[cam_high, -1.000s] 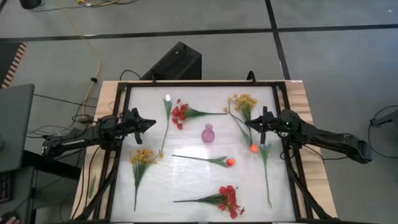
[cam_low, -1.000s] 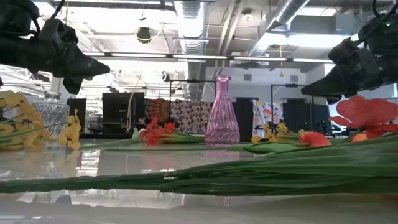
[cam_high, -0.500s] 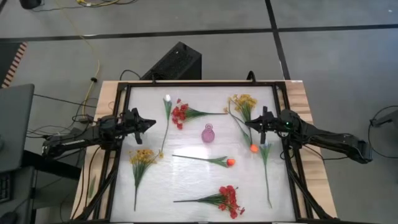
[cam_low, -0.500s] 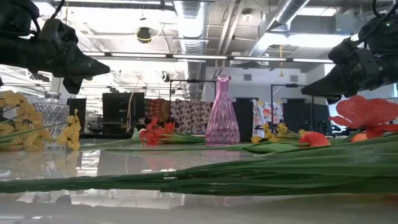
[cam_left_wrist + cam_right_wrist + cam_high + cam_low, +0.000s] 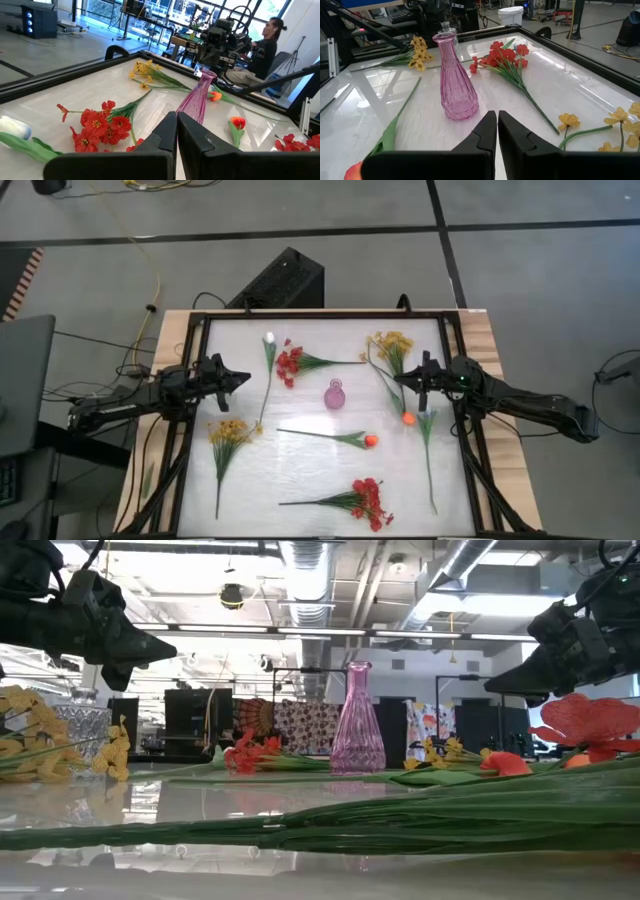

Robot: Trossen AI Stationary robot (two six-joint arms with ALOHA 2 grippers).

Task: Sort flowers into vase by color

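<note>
A pink glass vase (image 5: pixel 334 394) (image 5: pixel 358 722) stands upright mid-table. Around it, flowers lie flat on their stems and blossoms. These are a white tulip (image 5: pixel 269 338), red sprays (image 5: pixel 290 363) (image 5: pixel 370 502), yellow sprays (image 5: pixel 393 343) (image 5: pixel 230 430), and orange tulips (image 5: pixel 408 418) (image 5: pixel 371 441). A further green stem (image 5: pixel 429 455) lies by the right edge. My left gripper (image 5: pixel 245 377) (image 5: pixel 177 117) hovers shut over the left side, pointing at the vase. My right gripper (image 5: pixel 398 379) (image 5: pixel 497 116) hovers shut over the right side, above an orange tulip's stem.
A black frame (image 5: pixel 196 380) borders the white table. A black box (image 5: pixel 285 280) sits beyond the far edge. A person (image 5: pixel 265 47) is seated past the table's right side. An orange tulip lies between the vase and the near red spray.
</note>
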